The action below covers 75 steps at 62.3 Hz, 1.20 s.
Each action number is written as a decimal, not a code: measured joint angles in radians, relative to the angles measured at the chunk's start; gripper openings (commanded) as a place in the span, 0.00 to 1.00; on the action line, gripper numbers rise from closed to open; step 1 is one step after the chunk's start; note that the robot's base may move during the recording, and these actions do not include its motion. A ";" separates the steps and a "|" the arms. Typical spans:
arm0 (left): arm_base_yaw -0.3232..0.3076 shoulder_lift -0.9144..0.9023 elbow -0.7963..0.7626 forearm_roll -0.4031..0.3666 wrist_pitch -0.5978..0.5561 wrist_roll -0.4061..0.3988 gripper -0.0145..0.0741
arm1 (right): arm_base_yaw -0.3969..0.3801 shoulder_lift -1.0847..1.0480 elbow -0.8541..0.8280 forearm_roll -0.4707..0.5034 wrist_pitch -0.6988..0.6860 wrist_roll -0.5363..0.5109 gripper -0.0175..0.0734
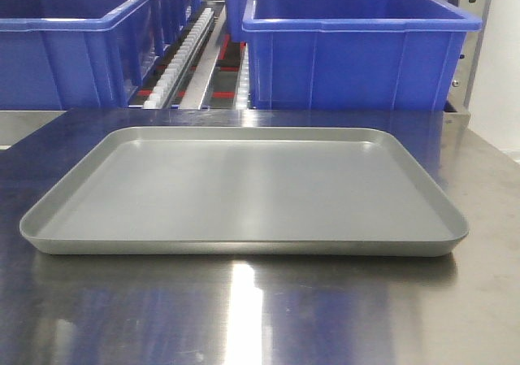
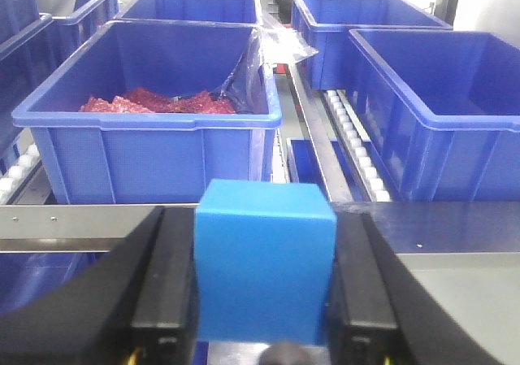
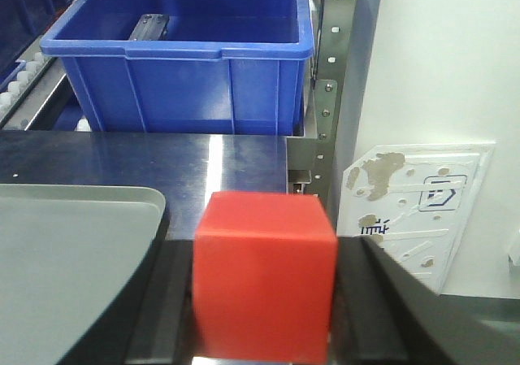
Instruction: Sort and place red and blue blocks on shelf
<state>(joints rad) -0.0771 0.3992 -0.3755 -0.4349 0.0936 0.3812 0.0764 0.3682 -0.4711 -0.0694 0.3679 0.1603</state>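
Blue block (image 2: 264, 255) was clamped between the black fingers of the left tool (image 2: 264, 300), with the front rail (image 2: 73, 220) of the shelf (image 2: 353, 137) crossing behind it and a blue bin (image 2: 154, 113) holding red scraps beyond. Red block (image 3: 264, 267) was gripped the same way by the right tool (image 3: 264, 312) — just right of the grey tray's (image 3: 65, 251) rounded corner, the steel table (image 3: 227, 162) behind it. More blue bins stood on the shelf past the tray's far edge.
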 measured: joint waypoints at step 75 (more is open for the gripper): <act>0.000 0.000 0.002 0.000 0.000 0.000 0.30 | 0.000 0.000 0.000 0.000 0.000 0.000 0.25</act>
<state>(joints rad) -0.0771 0.3992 -0.3739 -0.4349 0.0936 0.3812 0.0764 0.3682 -0.4711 -0.0694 0.3679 0.1603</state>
